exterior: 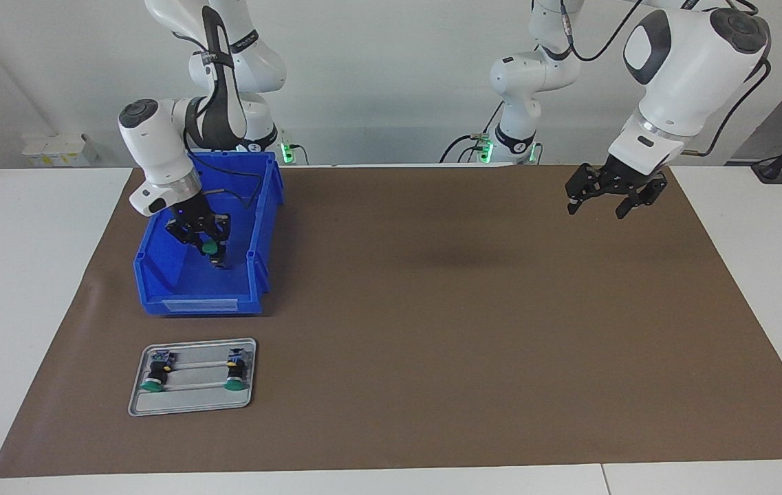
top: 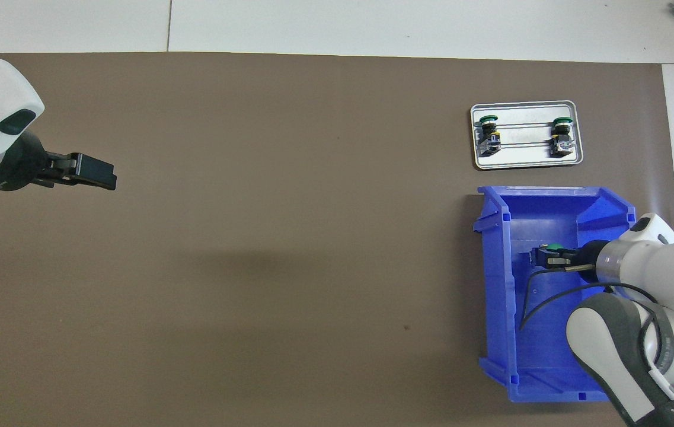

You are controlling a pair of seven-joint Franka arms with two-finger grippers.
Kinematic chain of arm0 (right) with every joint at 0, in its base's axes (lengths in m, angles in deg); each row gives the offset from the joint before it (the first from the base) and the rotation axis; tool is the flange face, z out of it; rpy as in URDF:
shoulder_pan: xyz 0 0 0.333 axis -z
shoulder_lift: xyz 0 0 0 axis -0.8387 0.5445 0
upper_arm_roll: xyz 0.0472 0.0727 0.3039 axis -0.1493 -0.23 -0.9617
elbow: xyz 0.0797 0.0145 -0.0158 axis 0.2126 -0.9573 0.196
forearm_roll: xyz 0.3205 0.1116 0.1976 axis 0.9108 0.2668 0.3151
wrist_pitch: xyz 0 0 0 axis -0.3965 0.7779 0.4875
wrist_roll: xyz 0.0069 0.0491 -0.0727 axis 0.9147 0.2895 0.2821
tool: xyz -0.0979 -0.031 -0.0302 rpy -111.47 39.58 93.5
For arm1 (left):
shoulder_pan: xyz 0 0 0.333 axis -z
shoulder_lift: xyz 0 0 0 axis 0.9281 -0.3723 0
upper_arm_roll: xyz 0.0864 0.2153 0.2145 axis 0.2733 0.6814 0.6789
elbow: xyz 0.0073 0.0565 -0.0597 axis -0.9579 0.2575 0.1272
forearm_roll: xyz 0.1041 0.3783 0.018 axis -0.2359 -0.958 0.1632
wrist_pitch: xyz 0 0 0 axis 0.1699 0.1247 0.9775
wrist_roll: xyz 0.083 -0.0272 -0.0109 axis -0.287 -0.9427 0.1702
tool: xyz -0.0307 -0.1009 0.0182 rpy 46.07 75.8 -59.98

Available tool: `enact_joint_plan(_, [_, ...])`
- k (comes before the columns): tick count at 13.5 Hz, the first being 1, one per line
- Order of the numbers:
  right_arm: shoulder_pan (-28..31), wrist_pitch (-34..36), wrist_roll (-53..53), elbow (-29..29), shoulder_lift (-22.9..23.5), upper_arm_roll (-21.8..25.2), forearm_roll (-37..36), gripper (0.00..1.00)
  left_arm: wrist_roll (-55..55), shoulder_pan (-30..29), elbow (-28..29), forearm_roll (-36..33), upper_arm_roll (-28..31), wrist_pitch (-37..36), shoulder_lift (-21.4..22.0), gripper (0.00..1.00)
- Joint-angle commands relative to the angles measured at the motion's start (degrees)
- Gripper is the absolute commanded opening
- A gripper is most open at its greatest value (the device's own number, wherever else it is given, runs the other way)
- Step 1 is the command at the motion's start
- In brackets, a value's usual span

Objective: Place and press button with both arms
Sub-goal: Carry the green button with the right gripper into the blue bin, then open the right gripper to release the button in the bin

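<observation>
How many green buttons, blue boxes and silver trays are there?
Green buttons: 3, one in the right gripper over the blue box, two on the tray
Blue boxes: 1
Silver trays: 1
Total: 5

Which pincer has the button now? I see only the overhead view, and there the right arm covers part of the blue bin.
Observer: The right pincer is opening to let go of the button, down inside the blue bin. The button's black body hangs below its green cap.
Operator: Is the left pincer open? From above I see only a black block.
Observer: Yes, the left pincer is open, with its two fingers spread apart. It hangs in the air over the brown mat at the left arm's end of the table, and that arm waits.
</observation>
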Motion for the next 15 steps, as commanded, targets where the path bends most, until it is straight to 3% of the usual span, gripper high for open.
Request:
enact_joint_plan(1, [0.17, 1.18, 1.73, 0.54, -0.23, -0.26, 1.62, 1.0, 0.09, -0.5, 1.64, 0.72, -0.12, 0.89, 1.45, 1.0])
enact_joint_plan(8, [-0.09, 20.24, -1.78, 21.35, 1.52, -0.44, 0.39, 1.0, 0.09, -0.5, 1.64, 0.72, -0.12, 0.89, 1.45, 1.0])
enact_joint_plan(12, [-0.35, 34.64, -11.78, 35.57, 4.77, -0.88, -7.68, 1.0, 0.09, -0.5, 1.64, 0.72, -0.12, 0.97, 1.45, 1.0])
enact_joint_plan(15, [-0.71, 48.34, -12.68, 50.41, 9.67, -1.05, -12.15, 1.0, 0.09, -0.5, 1.64, 0.72, -0.12, 0.89, 1.45, 1.0])
